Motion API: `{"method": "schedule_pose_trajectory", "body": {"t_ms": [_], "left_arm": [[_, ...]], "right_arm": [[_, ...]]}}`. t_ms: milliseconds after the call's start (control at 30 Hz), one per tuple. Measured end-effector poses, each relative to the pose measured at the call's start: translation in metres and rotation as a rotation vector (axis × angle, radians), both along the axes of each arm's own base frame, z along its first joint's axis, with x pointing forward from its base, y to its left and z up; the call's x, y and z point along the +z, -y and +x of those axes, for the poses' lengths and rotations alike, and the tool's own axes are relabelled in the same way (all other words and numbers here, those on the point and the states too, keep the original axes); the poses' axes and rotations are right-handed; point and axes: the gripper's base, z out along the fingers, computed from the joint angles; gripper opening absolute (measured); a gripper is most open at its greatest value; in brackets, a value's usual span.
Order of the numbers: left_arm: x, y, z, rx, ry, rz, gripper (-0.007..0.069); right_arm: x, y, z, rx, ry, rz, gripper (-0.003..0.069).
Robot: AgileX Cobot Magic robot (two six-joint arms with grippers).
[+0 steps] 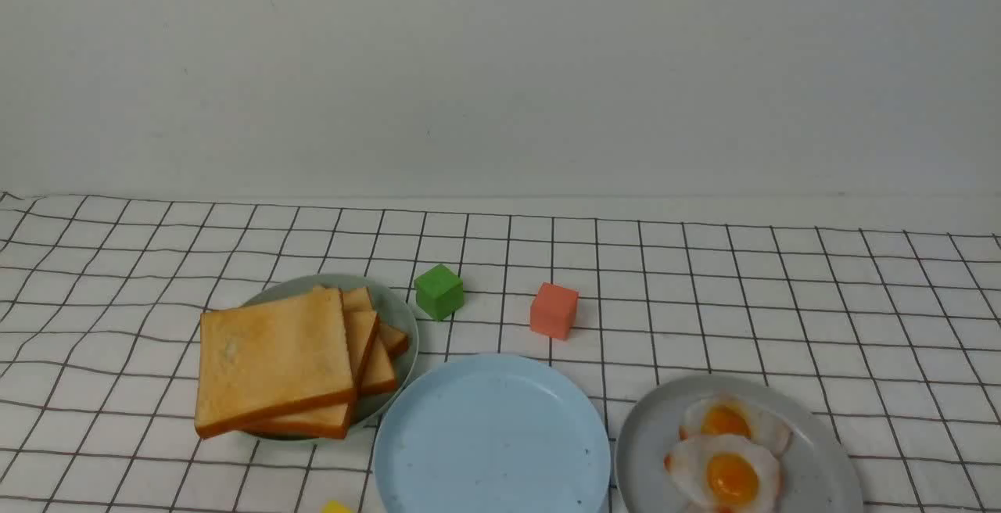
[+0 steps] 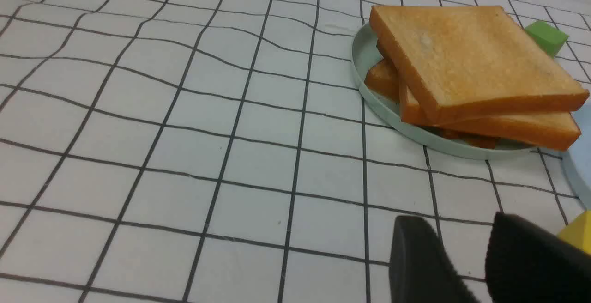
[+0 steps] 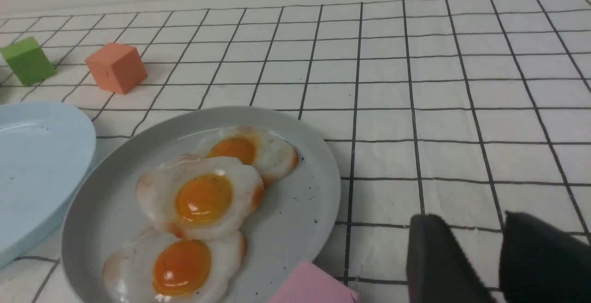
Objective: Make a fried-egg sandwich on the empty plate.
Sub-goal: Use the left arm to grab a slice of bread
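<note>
Showing the blue plate (image 1: 493,450) bare at 6 o'clock on the checked cloth (image 1: 782,302) | toast stack (image 1: 274,356) at its 10 o'clock | fried eggs (image 1: 727,470) at its 3 o'clock | left gripper (image 2: 455,222): jaws apart, nothing between | right gripper (image 3: 468,220): jaws apart, nothing between

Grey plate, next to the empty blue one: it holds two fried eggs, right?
Not quite. The grey plate holds three fried eggs, as the right wrist view shows; the blue plate beside it is indeed empty.

Left end effector (image 2: 457,236) parted, right (image 3: 467,231) parted
</note>
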Motion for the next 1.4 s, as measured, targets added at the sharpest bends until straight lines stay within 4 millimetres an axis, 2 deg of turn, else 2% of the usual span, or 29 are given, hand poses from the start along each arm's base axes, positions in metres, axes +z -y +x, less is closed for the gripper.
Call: {"method": "schedule_pose_trajectory", "body": {"t_ms": [1167, 1300, 1400], "left_arm": [[0.001, 0.0, 0.0, -0.002, 0.016, -0.002, 0.0238], [0.008, 0.002, 0.002, -0.01, 0.091, -0.035, 0.0238], [0.016, 0.003, 0.004, -0.017, 0.176, -0.061, 0.0238]], "right_arm": [[0.0, 0.001, 0.0, -0.002, 0.006, -0.022, 0.0241], [0.003, 0.0, 0.002, -0.002, 0.061, 0.008, 0.0241], [0.016, 0.0, 0.004, -0.006, 0.205, 0.031, 0.0241]]}}
